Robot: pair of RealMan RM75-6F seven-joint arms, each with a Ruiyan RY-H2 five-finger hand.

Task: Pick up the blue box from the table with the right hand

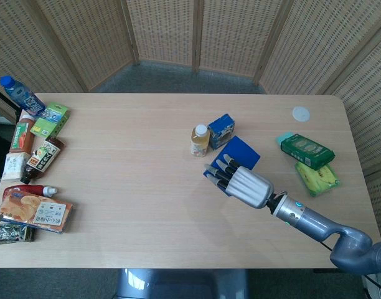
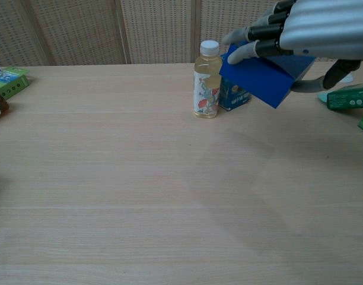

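My right hand [image 1: 243,182] [image 2: 312,29] grips the blue box [image 1: 240,152] [image 2: 261,77] from above and holds it tilted in the air, well off the table [image 1: 134,187]. The fingers [image 2: 252,44] wrap over the box's near edge, with the thumb under its right end. In the chest view the box hangs in front of the small blue carton [image 2: 233,98], next to the juice bottle [image 2: 206,80] [image 1: 199,139]. My left hand appears in neither view.
A blue patterned carton [image 1: 221,130] stands behind the juice bottle. A green packet [image 1: 307,151], a yellow-green packet [image 1: 317,177] and a white lid [image 1: 301,113] lie at the right. Several bottles, boxes and snack packs [image 1: 32,168] crowd the left edge.
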